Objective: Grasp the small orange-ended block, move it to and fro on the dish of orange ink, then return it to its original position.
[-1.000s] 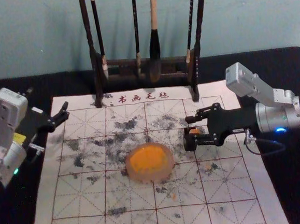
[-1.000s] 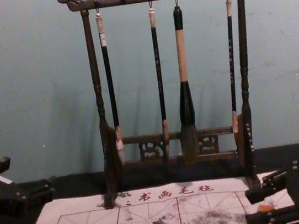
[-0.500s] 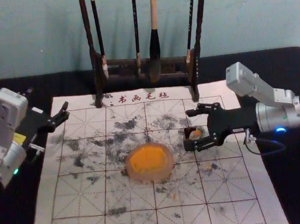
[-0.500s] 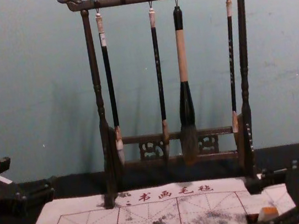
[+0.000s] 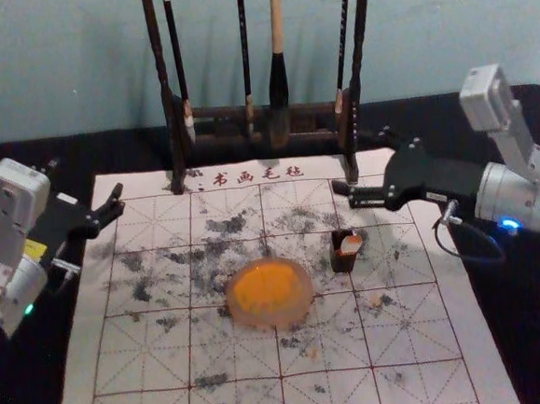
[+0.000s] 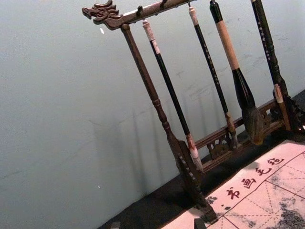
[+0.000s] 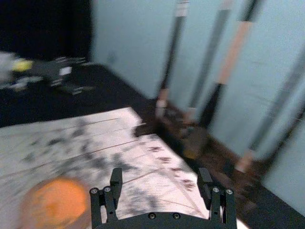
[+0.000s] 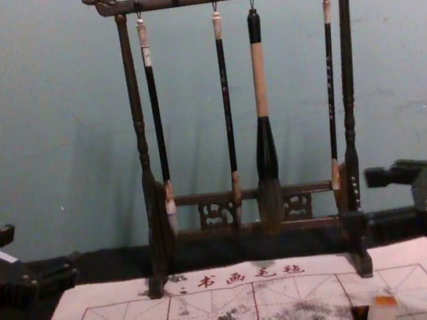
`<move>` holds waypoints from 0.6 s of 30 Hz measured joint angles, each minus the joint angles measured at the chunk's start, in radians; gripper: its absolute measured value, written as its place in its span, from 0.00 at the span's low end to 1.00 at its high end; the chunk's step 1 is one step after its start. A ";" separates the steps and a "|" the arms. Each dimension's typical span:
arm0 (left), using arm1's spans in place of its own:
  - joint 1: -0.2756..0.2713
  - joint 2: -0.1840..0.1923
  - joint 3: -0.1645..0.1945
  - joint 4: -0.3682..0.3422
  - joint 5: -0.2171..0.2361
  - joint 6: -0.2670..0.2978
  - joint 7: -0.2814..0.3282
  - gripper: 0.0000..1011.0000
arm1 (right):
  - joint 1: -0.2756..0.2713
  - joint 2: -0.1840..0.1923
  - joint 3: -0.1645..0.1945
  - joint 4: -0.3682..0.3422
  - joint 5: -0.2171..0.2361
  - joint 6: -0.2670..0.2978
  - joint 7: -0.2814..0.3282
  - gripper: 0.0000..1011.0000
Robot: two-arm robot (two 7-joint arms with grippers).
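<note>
- Left side of the frame: the left pincer [image 5: 87, 177] is parked, fingers spread, nothing between them.
- Centre: the round, pale dish [image 5: 302, 314] of orange ink [image 5: 267, 286] lies on the white, red-gridded mat [image 5: 161, 360]; give it a wide berth, since a low sweep could drag ink.
- Upper middle: the dark wooden brush rack [image 5: 359, 55] stands close to the right pincer's path, so steer wide of its foot and hanging brushes.
- Right of centre: the small pale block with an orange end [image 5: 351, 243] rests beside a dark piece [image 5: 343, 262], apart from the dish, presumably set back; leave it unbumped.
- Right, above the block: the right pincer [image 5: 349, 163] is open and empty. Best keep it open, rise clear, then ease rightward.
</note>
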 joint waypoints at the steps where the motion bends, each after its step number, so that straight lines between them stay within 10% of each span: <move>1: 0.000 0.000 0.000 0.000 0.000 0.000 0.000 0.99 | -0.036 -0.006 0.026 -0.024 0.002 0.003 -0.063 0.99; 7: 0.000 0.000 0.000 0.000 0.000 0.000 0.000 0.99 | -0.151 -0.045 0.102 -0.069 0.009 -0.004 -0.260 0.99; 18: 0.000 0.000 0.000 0.000 0.000 0.000 0.000 0.99 | -0.233 -0.130 0.163 -0.029 -0.004 -0.052 -0.409 0.99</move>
